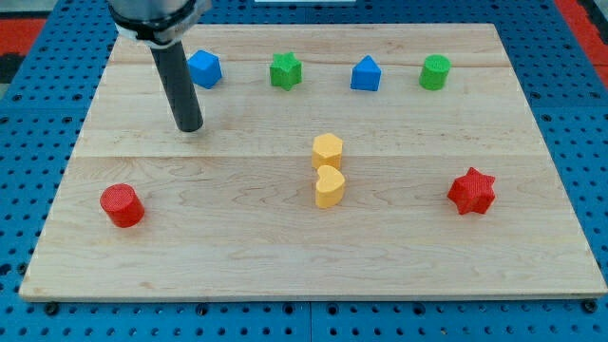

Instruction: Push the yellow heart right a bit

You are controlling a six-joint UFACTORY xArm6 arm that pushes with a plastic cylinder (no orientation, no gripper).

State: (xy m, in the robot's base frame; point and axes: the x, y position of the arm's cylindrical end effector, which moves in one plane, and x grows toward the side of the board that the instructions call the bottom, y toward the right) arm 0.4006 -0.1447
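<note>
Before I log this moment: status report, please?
My tip far to the view's upper left of the yellow heart block. Heart untouched, yellow hexagonal block just above it. Rightward path clear.

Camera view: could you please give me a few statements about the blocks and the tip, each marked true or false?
1. The yellow heart sits just below the yellow hexagon. True.
2. My tip touches the yellow heart. False: it stands well off toward the view's left, below the blue cube.
3. The red star lies to the view's right of the heart. True.
4. The red cylinder is in the top row. False: it lies near the board's lower left.
5. Two green blocks, a star and a cylinder, share the top row. True.
</note>
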